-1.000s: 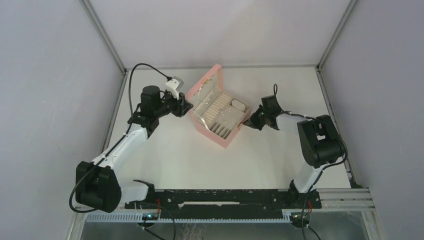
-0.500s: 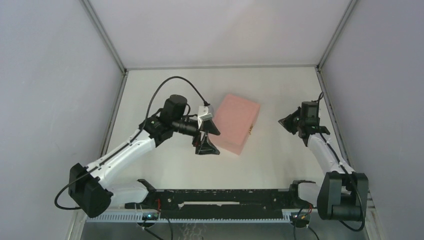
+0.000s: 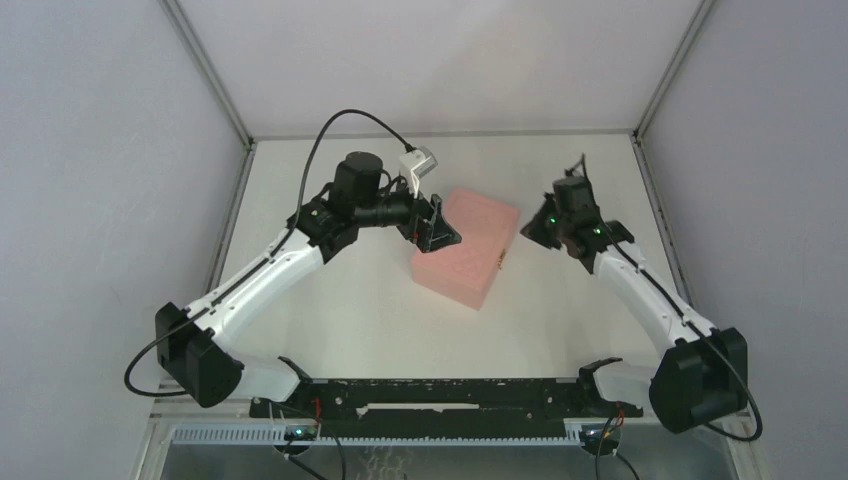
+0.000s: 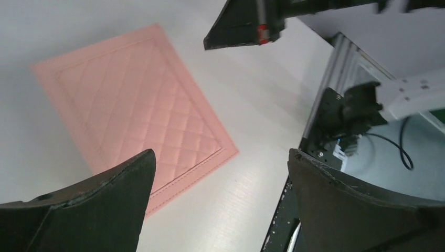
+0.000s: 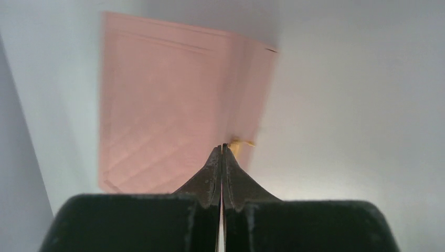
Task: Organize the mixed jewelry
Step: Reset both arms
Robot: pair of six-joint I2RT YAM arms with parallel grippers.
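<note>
The small silver metal jewelry pieces are hidden in every view. Only the closed pink quilted box [image 3: 470, 250] shows, lying flat between the left gripper [image 3: 437, 232] and the right gripper [image 3: 532, 233].

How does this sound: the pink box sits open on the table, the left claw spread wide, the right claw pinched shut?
One thing is off: the pink quilted box is closed, its lid down flat, as the top external view shows. The rest holds: the left gripper is spread wide and the right gripper is pinched shut.
</note>
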